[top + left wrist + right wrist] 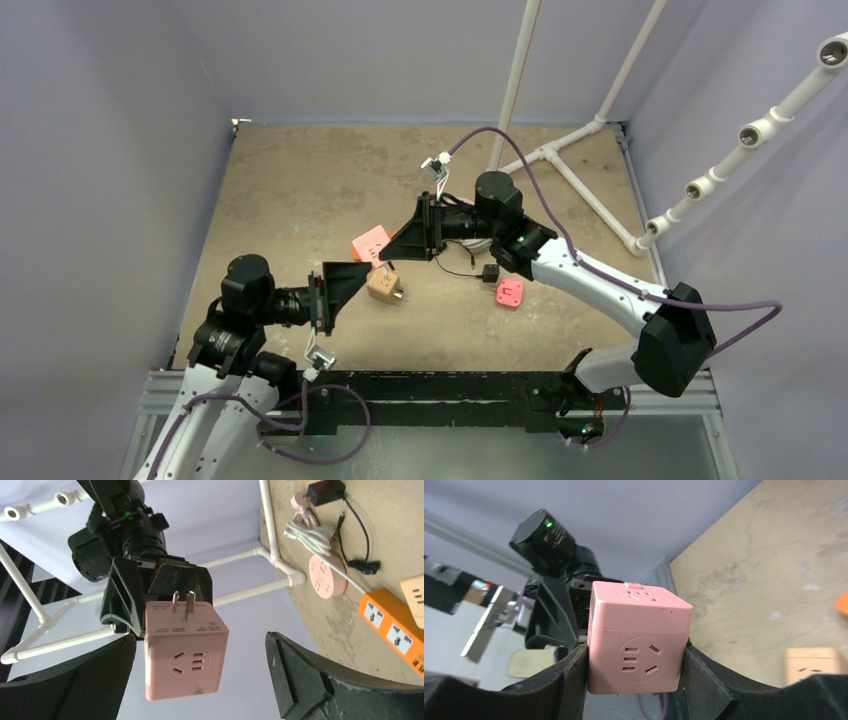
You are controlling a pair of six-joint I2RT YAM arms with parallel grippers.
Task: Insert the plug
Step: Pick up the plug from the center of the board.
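Note:
The plug is a pink cube adapter (639, 640) with three metal prongs (182, 605) on one face. My right gripper (636, 676) is shut on it, both fingers pressed flat against its sides, and holds it above the table. In the top view the pink cube (370, 243) hangs between the two grippers' tips. My left gripper (200, 680) is open around the cube (186, 647): a wide gap shows on the cube's right side, while its left side lies close to the left finger (75, 680). An orange power strip (395, 630) lies on the table.
A tan cube adapter (383, 284) lies on the table under the grippers. Near it are a small pink block (509, 292), a black adapter with a cord (490, 272), a round pink socket (327, 575) and a coiled white cable (310, 530). A white pipe frame (560, 160) stands at the back right.

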